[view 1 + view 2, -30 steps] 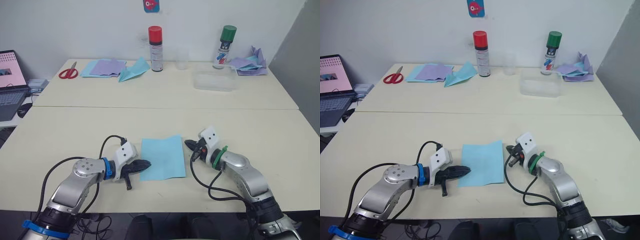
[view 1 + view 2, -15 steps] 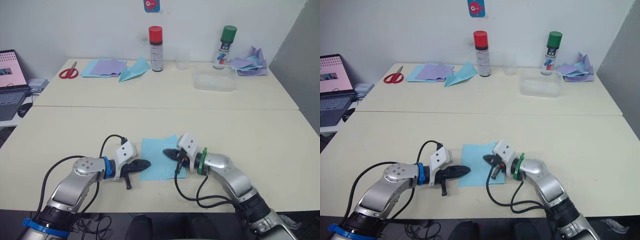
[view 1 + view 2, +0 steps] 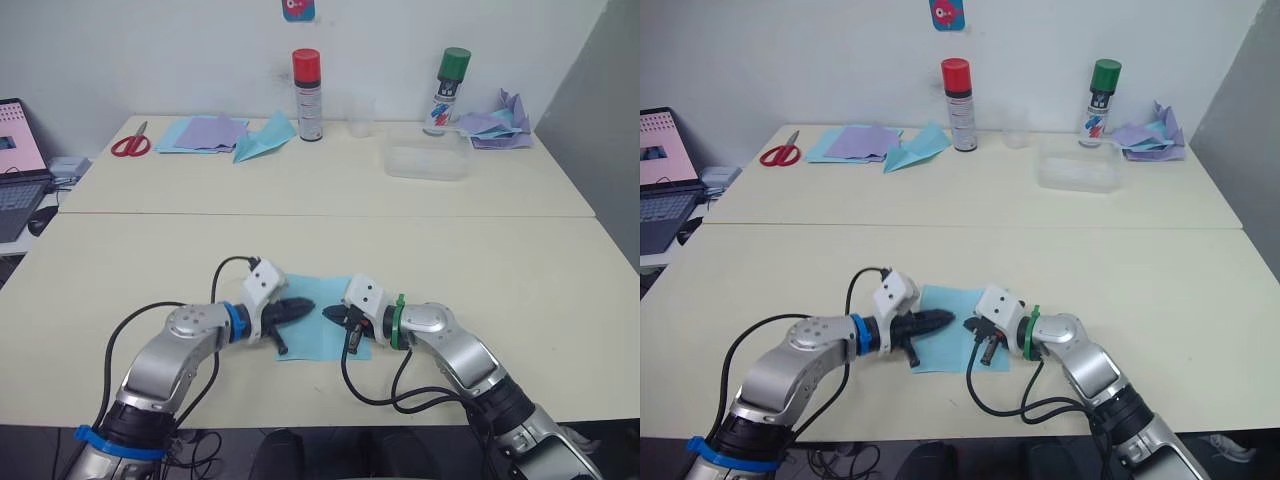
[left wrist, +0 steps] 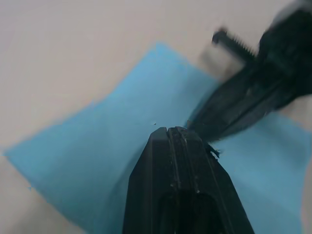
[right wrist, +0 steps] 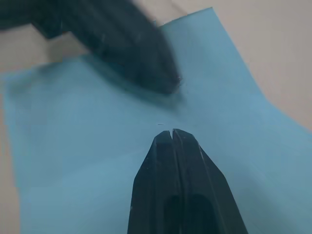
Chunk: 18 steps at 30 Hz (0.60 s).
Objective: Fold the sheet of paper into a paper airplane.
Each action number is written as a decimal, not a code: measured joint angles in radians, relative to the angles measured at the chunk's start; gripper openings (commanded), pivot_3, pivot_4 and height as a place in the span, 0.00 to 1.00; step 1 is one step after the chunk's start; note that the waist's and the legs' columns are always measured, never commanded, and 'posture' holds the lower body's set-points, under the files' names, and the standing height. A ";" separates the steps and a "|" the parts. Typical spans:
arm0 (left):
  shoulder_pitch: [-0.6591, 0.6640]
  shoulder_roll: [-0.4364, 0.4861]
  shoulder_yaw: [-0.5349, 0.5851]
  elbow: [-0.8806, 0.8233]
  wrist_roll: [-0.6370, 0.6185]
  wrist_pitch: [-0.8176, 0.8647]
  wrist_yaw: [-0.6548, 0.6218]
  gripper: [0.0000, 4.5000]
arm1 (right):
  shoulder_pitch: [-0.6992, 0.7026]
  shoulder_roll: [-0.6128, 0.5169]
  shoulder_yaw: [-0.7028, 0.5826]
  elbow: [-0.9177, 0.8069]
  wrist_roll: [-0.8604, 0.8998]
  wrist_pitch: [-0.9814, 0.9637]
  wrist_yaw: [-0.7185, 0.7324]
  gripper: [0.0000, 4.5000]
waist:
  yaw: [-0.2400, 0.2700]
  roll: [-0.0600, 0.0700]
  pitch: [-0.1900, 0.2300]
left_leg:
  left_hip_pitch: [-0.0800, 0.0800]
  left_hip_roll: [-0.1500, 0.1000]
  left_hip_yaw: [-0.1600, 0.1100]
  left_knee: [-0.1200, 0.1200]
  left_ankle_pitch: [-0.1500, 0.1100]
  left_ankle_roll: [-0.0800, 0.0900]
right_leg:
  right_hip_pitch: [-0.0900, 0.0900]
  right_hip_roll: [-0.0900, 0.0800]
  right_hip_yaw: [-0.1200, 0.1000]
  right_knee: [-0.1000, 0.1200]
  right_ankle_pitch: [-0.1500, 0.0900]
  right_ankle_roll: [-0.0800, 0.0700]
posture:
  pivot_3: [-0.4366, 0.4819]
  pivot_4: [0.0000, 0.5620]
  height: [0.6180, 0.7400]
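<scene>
The sheet of paper (image 3: 322,340) is a sky-blue rectangle lying flat on the near table, with no paper airplane shape to it. My left gripper (image 3: 308,307) reaches in from the left, shut, its tip resting over the middle of the sheet. My right gripper (image 3: 328,313) comes from the right, also shut, tip on the sheet and almost meeting the left one. In the left wrist view the shut left gripper (image 4: 168,130) points at the sheet of paper (image 4: 92,146). In the right wrist view the right gripper (image 5: 172,132) sits on the blue paper (image 5: 73,141).
On the far table stand a red-capped spray can (image 3: 307,80), a green-capped can (image 3: 450,88), a clear cup (image 3: 360,115) and a clear plastic box (image 3: 428,160). Scissors (image 3: 128,145), lilac sheets (image 3: 212,131), a teal paper dart (image 3: 262,138) and crumpled papers (image 3: 500,125) lie there too.
The right gripper moved left from the sheet's right edge onto its middle. The left gripper then moved right from the left edge onto the sheet. The camera shifted slightly.
</scene>
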<state>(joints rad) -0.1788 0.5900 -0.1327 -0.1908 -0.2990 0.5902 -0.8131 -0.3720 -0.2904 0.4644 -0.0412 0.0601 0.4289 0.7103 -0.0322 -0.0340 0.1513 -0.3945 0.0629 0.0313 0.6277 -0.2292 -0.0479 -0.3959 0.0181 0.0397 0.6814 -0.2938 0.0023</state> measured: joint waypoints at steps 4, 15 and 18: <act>-0.054 -0.020 0.018 0.124 0.057 -0.102 0.072 0.00 | 0.003 0.007 -0.010 0.000 -0.001 0.021 -0.011 0.00 | 0.002 0.000 0.000 | 0.004 0.000 0.000 0.001 0.000 0.000 | 0.004 -0.001 0.000 0.000 0.002 -0.001 | 0.48 0.27 1.00; -0.122 -0.080 0.197 0.251 -0.001 -0.183 0.153 0.00 | 0.007 0.038 -0.016 0.003 0.001 0.036 -0.022 0.00 | -0.003 -0.002 0.000 | 0.004 0.001 0.001 0.000 0.000 0.000 | 0.004 0.000 0.001 -0.001 0.002 0.000 | 0.48 0.27 1.00; -0.072 -0.053 0.232 0.072 -0.084 -0.122 0.115 0.00 | 0.004 0.045 -0.020 0.009 0.000 0.038 -0.028 0.00 | -0.002 -0.002 0.000 | 0.003 0.000 0.001 0.000 0.000 0.000 | 0.004 -0.001 0.001 -0.001 0.002 0.000 | 0.48 0.27 1.00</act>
<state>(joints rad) -0.2506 0.5374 0.0992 -0.1188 -0.3834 0.4679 -0.6977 -0.3676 -0.2458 0.4443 -0.0321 0.0601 0.4667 0.6826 -0.0338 -0.0365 0.1515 -0.3911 0.0631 0.0325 0.6277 -0.2291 -0.0478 -0.3921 0.0173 0.0407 0.6805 -0.2919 0.0021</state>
